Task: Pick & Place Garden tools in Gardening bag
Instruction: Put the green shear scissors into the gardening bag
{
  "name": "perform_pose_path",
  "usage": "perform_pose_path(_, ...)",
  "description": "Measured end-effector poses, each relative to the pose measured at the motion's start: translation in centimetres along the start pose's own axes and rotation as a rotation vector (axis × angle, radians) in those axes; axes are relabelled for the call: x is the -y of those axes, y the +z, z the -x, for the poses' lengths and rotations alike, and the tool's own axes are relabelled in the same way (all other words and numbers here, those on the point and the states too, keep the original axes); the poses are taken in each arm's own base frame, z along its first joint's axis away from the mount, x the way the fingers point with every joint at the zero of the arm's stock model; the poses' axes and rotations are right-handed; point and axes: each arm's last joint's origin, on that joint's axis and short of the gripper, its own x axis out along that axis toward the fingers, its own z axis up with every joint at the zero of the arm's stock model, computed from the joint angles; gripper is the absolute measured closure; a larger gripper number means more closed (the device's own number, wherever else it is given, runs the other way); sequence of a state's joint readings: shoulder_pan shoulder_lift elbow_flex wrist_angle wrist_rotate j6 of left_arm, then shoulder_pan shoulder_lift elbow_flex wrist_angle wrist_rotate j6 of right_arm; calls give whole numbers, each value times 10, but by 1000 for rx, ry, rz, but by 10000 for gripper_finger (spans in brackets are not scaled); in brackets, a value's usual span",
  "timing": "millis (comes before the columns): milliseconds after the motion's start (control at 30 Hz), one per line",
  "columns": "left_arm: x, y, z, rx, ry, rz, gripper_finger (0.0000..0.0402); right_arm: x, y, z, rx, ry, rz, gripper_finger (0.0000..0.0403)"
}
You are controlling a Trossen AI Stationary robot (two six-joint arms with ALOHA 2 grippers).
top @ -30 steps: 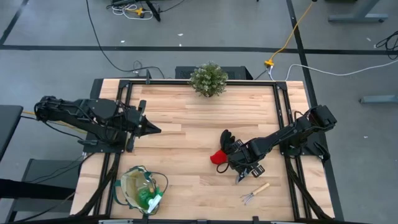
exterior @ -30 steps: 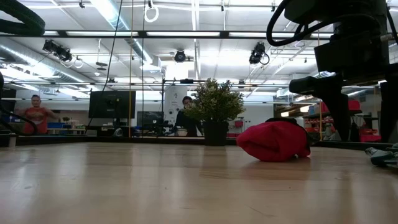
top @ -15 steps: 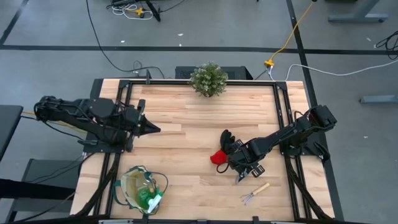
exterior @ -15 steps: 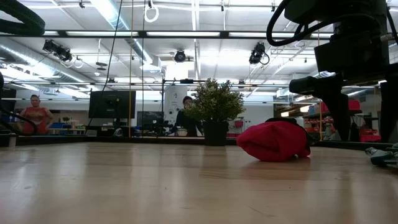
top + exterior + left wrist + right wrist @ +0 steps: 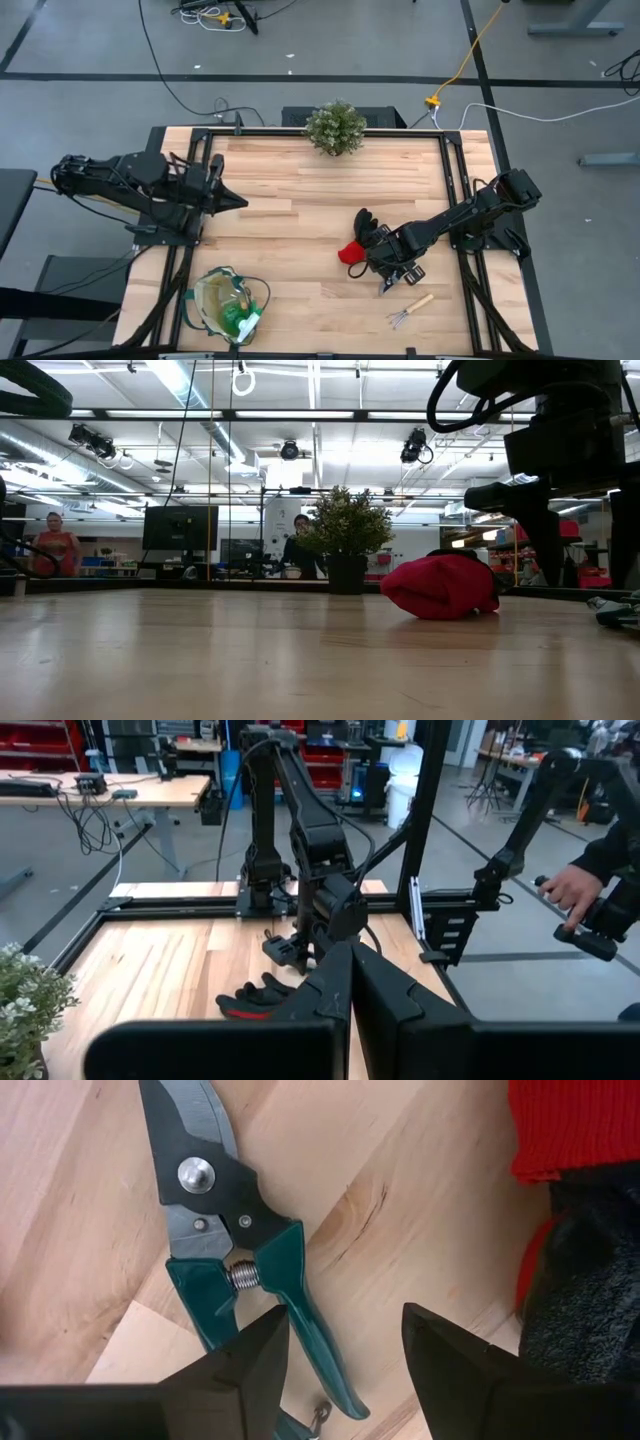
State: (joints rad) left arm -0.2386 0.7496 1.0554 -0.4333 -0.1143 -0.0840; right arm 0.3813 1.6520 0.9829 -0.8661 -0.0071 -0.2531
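High view: the one change over the last second is on the left. The left gripper (image 5: 238,201), fingers clenched on nothing, has drawn back a little toward its own edge of the table, away from the glove (image 5: 358,240) and still well apart from it. The right gripper (image 5: 395,268) has not moved; it sits low just beside the glove, on the side away from the plant (image 5: 335,127). The bag (image 5: 226,305) stands well apart from the glove, at the near left corner, with something green already inside. A rake (image 5: 410,310) lies near the glove, beyond the right gripper.

Low view: the glove (image 5: 441,586) lies as a red heap on the table, unchanged, with the plant (image 5: 346,536) behind it.

Left wrist view: the left gripper's own fingers (image 5: 330,995) meet at the tips, and the glove (image 5: 262,999) lies far ahead by the right arm.

Right wrist view: the right gripper (image 5: 345,1335) has its fingers released and spread, hovering over the handles of the shears (image 5: 240,1250), which lie flat just beside the glove (image 5: 580,1210).

My reading: the left arm is clearing out, and the right is paused ahead of taking the shears.
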Motion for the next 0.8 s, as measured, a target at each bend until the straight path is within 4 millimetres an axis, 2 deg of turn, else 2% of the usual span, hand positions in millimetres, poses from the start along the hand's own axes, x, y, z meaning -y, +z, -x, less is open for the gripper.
perform_pose_path(567, -1, -2, 4, -17, 1, -4, 386, 0, 0, 0, 1, 0, 17, 206)
perform_pose_path(800, 0, -2, 3, -19, 1, 0, 386, 2, 7, 0, 77, -21, 27, 206)
